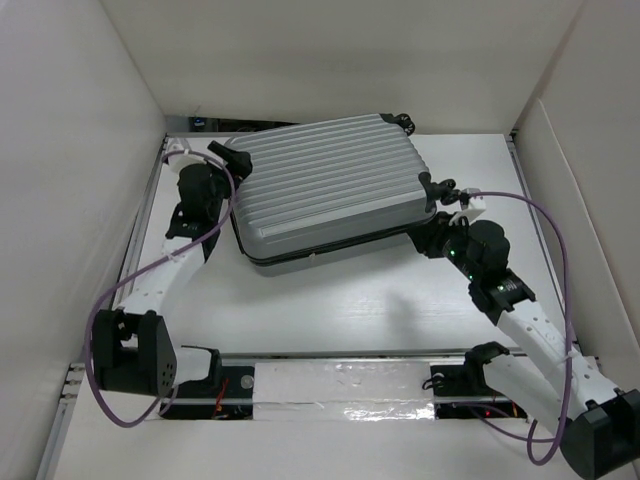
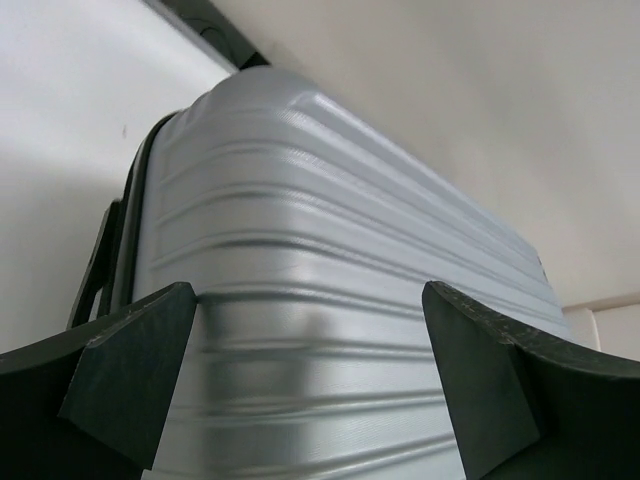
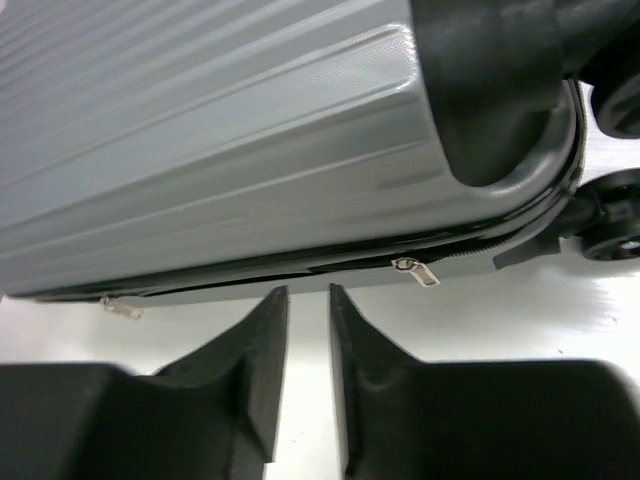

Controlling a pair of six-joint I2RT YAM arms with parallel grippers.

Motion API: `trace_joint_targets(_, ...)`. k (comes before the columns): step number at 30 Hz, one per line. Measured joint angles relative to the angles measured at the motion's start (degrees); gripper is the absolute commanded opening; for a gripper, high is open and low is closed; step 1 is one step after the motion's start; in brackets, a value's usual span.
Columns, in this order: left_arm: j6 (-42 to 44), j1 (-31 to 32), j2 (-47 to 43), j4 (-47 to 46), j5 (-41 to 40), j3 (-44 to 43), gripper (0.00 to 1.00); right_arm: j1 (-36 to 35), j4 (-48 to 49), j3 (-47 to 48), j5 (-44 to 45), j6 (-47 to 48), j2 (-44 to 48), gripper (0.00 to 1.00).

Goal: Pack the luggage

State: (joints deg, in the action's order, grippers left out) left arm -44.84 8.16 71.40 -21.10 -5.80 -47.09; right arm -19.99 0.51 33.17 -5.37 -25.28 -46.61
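The luggage lies flat on the table, ribbed shell up, its 2 halves folded together. No packed contents or loose items show, so the filling looks finished, or is hidden inside. What seems left is the zip. In the right wrist view a dark slit runs along the seam between 2 zip pulls, so that stretch may not be fastened yet, though I cannot be sure.

The left pincer has its fingers spread wide apart and holds nothing. The short left end of the case stands straight ahead of it and fills the gap between the fingertips. Whether they touch the shell cannot be told.

The case then runs across the middle of the table toward the right arm.

The right pincer has its fingers drawn almost together, with only a thin slit between them and nothing gripped. The near long side of the case lies just beyond its tips. One zip pull hangs slightly right of them, and the black wheels sit further right at the corner.
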Motion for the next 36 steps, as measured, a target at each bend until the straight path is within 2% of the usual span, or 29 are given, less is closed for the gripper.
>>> trace_joint_targets(2, 0.98, -0.02, 2.23, 1.57, 0.63, -4.48, 0.97, -0.11, -0.02, 0.00, -0.22, 0.00, 0.00, 0.42)
trace_joint_targets(4, 1.31, 0.11, 3.13, 1.09, 0.92, -6.14, 0.97, -0.48, -0.07, 0.00, -0.50, 0.15, 0.11, 0.45)
trace_joint_targets(7, 0.46, -0.44, -0.90, -0.81, -0.44, 0.00, 0.97, -1.60, -0.48, 0.00, -0.61, 0.68, 1.40, 0.42)
trace_joint_targets(10, -1.60, -3.91, -8.28, -0.42, -2.78, 9.79, 0.96, -4.46, -0.94, 0.00, -0.76, 1.25, 3.80, 0.17)
trace_joint_targets(11, -2.25, -5.01, -10.58, 0.26, -3.98, 12.24, 0.94, -5.68, -0.85, 0.00, -0.96, 1.25, 4.37, 0.01)
trace_joint_targets(13, -3.48, -6.47, -14.27, 1.31, -6.38, 15.61, 0.86, -8.92, 0.31, -0.15, -1.05, 0.87, 4.76, 0.00)
trace_joint_targets(14, -4.00, -6.54, -15.82, 1.14, -6.84, 16.94, 0.73, -10.58, 1.07, -0.33, -1.05, 0.52, 4.42, 0.00)
trace_joint_targets(16, -5.07, -6.67, -18.03, 0.61, -6.73, 19.26, 0.57, -14.43, 2.47, -0.46, -0.33, 0.28, 2.80, 0.00)
trace_joint_targets(18, -5.14, -7.37, -18.67, -0.68, -4.98, 21.88, 0.49, -17.64, 3.54, -0.48, 1.64, 0.04, 0.11, 0.00)
trace_joint_targets(21, -4.15, -8.26, -14.05, -2.05, -0.17, 23.63, 0.47, -18.69, 4.04, -1.20, 5.44, -0.11, -3.10, 0.00)
trace_joint_targets(26, -2.86, -8.66, -4.00, -3.30, 8.61, 23.63, 0.50, -13.22, 4.09, -2.47, 6.47, -0.24, -3.87, 0.01)
trace_joint_targets(36, -2.16, -9.40, 1.18, -10.14, 12.70, 23.63, 0.49, -10.34, 5.57, -4.13, 6.34, -0.31, -4.63, 0.02)
